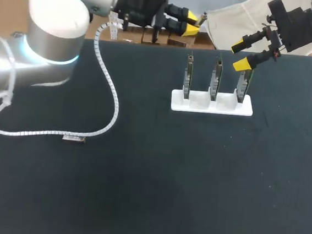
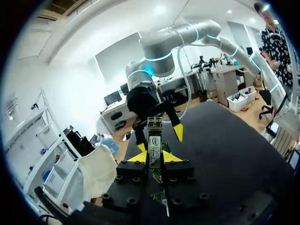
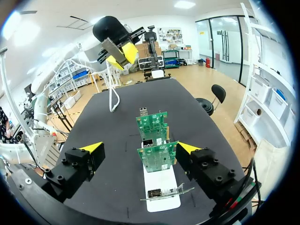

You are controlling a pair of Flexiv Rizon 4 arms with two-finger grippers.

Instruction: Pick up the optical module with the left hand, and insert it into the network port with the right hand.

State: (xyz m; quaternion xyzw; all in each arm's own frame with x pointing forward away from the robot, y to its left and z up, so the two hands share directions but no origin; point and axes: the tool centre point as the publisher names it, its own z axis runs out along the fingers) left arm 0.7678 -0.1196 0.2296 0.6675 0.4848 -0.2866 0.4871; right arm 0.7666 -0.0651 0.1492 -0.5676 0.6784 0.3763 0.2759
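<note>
The optical module (image 2: 154, 143) stands upright between the yellow tips of the left gripper (image 2: 154, 157), which is clamped on it from both sides, with the module's metal end poking out past the fingertips. In the head view the left gripper (image 1: 191, 22) hangs in the air over the table's far edge, a little left of the middle, fingers pointing toward the right side; only the module's small metal end can be made out there. The right gripper (image 1: 240, 54) is held near the far edge as well, its fingers spread apart and holding nothing, the lower yellow tip just above the rightmost of three network cards (image 1: 215, 78). These green cards stand on edge in a row in a white holder (image 1: 212, 104) that sits on the black table (image 1: 194, 181) right of centre, toward the far edge. From the right wrist the cards (image 3: 156, 157) lie ahead of the wide-open right gripper (image 3: 139, 147), in line with the gap between its fingers. A white coiled cable (image 1: 111, 90) droops from the left arm onto the table, and a small grey piece (image 1: 74, 138) lies beside its loop near the left edge.
</note>
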